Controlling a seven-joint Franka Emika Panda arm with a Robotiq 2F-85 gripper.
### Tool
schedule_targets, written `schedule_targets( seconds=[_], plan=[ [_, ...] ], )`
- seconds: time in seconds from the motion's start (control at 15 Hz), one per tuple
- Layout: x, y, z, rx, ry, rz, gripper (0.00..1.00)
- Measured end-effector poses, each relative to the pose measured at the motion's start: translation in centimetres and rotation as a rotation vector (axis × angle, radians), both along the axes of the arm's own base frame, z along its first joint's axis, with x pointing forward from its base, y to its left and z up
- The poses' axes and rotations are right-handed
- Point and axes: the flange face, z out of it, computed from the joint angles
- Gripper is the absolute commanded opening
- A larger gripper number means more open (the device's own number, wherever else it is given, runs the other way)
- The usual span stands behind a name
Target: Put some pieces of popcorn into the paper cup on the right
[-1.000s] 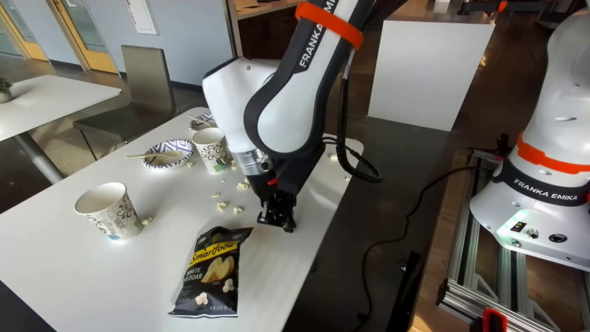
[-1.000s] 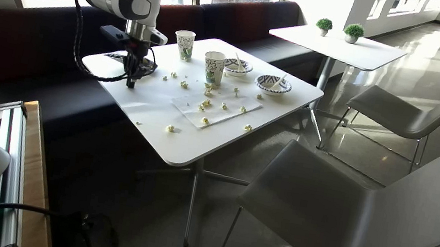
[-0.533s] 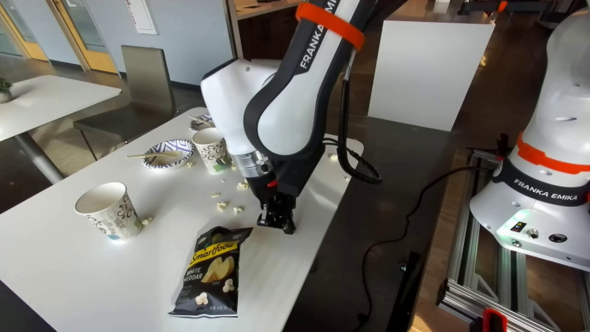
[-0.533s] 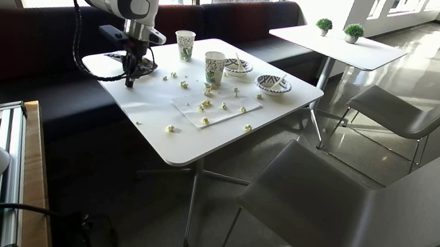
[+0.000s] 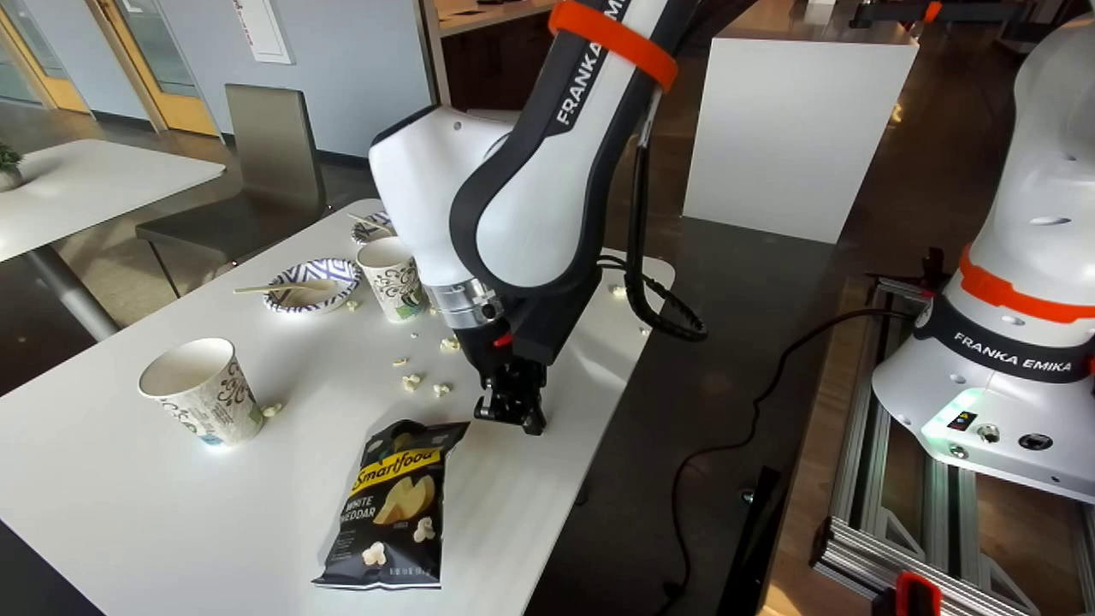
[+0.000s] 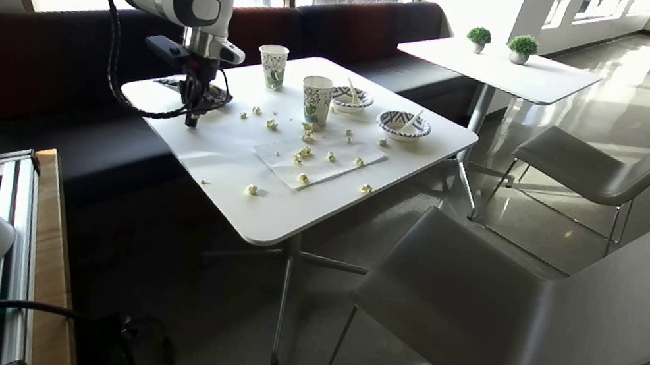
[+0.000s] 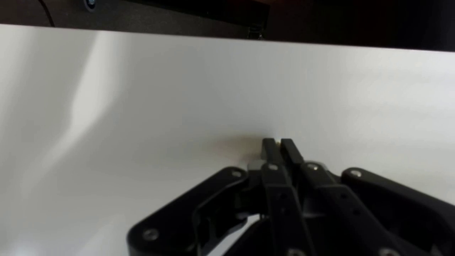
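Pieces of popcorn lie scattered on the worktop; several rest on a white sheet, others directly on the surface. One piece of popcorn, partly hidden, is visible in the wrist view, clamped in the gripper: the jaws stand almost together, and the narrow gap between them shows the yellowish piece. The gripper points downward over the worktop, near one edge; whether it touches the surface cannot be determined.

The right-hand paper cup stands upright in both exterior views, well apart from the gripper, with popcorn just beside its base. A second paper cup stands upright to its left. Two patterned bowls are positioned near the right-hand paper cup, each with a pale stick resting in it. A snack bag lies on the worktop near the gripper.
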Motion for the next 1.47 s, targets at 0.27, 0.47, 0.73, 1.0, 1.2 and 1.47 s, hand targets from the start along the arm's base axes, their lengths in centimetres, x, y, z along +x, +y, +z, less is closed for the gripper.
schedule_targets(
  seconds=[0.27,0.47,0.73,1.0,1.2,1.47],
  plan=[
    [0.5,0.3,1.3,0.010,-0.025,0.002,0.03],
    [1.2,0.5,3.1,0.023,-0.061,-0.001,0.01],
    [2.0,0.5,5.7,0.038,-0.109,-0.005,0.04],
    [1.9,0.5,5.4,0.036,-0.105,-0.003,0.13],
    [1.7,0.3,4.0,0.028,-0.080,-0.003,0.23],
    [1.4,0.0,2.1,0.017,-0.046,-0.002,0.25]
  ],
)
